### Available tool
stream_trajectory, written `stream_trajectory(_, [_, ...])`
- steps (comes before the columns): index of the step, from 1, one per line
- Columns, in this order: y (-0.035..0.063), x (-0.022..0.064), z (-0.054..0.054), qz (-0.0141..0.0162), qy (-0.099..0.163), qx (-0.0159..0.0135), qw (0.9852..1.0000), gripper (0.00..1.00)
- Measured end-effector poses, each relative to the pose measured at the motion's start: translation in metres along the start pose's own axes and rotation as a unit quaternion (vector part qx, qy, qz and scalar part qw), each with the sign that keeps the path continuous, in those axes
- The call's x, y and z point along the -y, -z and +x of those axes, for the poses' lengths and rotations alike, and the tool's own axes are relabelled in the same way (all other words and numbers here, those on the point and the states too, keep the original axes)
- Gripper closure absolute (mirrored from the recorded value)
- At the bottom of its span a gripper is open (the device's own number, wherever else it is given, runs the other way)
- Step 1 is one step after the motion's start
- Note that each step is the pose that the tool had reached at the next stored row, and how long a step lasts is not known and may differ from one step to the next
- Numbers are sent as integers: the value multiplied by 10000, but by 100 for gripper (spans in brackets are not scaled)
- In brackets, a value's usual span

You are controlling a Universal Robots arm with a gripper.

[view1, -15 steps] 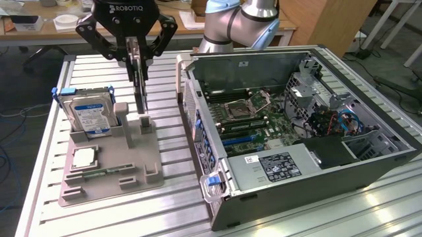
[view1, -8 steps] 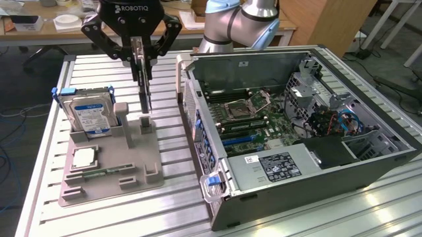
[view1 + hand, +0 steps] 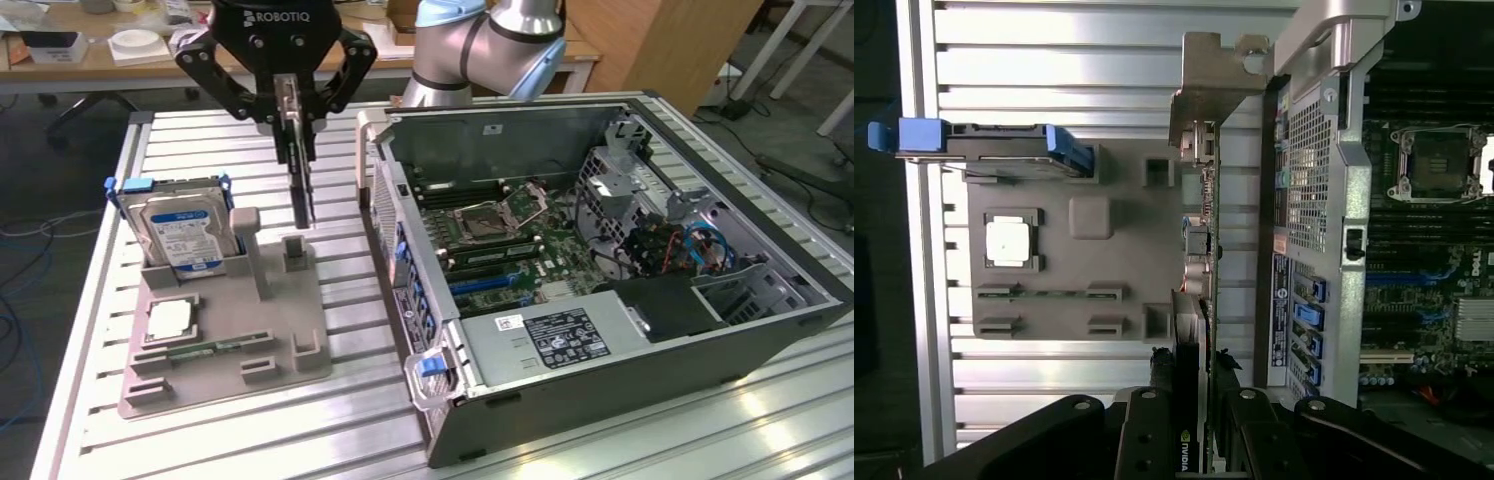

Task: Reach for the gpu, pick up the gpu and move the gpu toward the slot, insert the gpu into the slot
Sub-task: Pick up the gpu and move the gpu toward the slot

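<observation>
Underneath everything, a slatted aluminium table (image 3: 360, 420). At the exterior view's right, an open computer case (image 3: 641, 400) with a green motherboard (image 3: 547, 262) inside and the blue slot (image 3: 483, 284) toward that board's lower left, next to the grey power supply (image 3: 561, 335). At the exterior view's lower left, a grey holder tray (image 3: 227, 335) carrying a hard drive (image 3: 180, 225) on edge, a processor chip (image 3: 171, 320) and a memory stick (image 3: 214, 350). Above the tray, upper middle-left, the black gripper (image 3: 296, 150), pinching the gpu (image 3: 304, 195) by its top edge, hanging it vertical and edge-on, apparently lifted free of the tray and well apart from the slot. Probably light, stiff and fragile: thin board with exposed parts, best taken by bare edges, as here. Between card and slot, the case's perforated rear wall (image 3: 390, 225) to clear, with the silver bracket (image 3: 1209, 80) near it.
</observation>
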State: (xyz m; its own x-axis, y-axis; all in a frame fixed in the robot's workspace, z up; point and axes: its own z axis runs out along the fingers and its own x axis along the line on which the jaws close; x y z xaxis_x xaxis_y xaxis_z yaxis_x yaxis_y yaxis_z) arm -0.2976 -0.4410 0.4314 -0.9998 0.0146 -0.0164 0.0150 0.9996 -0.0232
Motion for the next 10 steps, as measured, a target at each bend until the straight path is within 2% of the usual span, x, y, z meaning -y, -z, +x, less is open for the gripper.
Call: stream_trajectory(10, [-1, -1, -80, 0, 0, 0, 10000, 74])
